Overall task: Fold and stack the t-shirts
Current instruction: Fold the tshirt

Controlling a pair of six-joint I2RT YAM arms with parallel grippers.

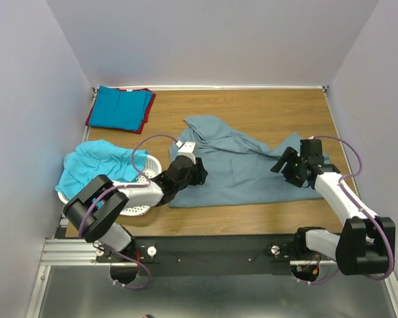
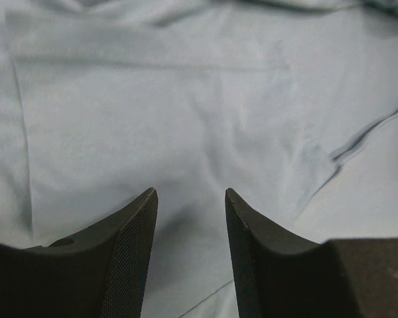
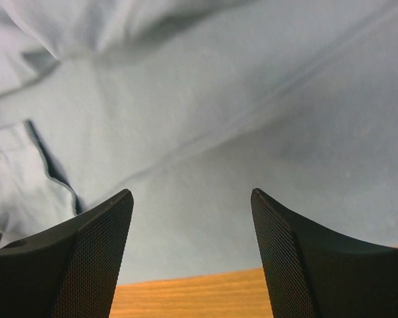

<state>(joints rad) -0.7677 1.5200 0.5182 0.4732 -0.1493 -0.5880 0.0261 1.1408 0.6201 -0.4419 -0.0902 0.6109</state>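
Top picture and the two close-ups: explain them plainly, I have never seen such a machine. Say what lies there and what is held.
The top picture looks down from above and behind two robot arms bolted at the near edge of a table. Each ends in a two-fingered pincer. The other two pictures come from wrist cameras, so the black wedges are each arm's own fingers. A large grey-blue shirt lies rumpled mid-table. The left pincer and right pincer are over it, open, gripping nothing. At the left a turquoise shirt drapes over a white basket. In the far left corner a folded blue shirt lies on a red shirt.
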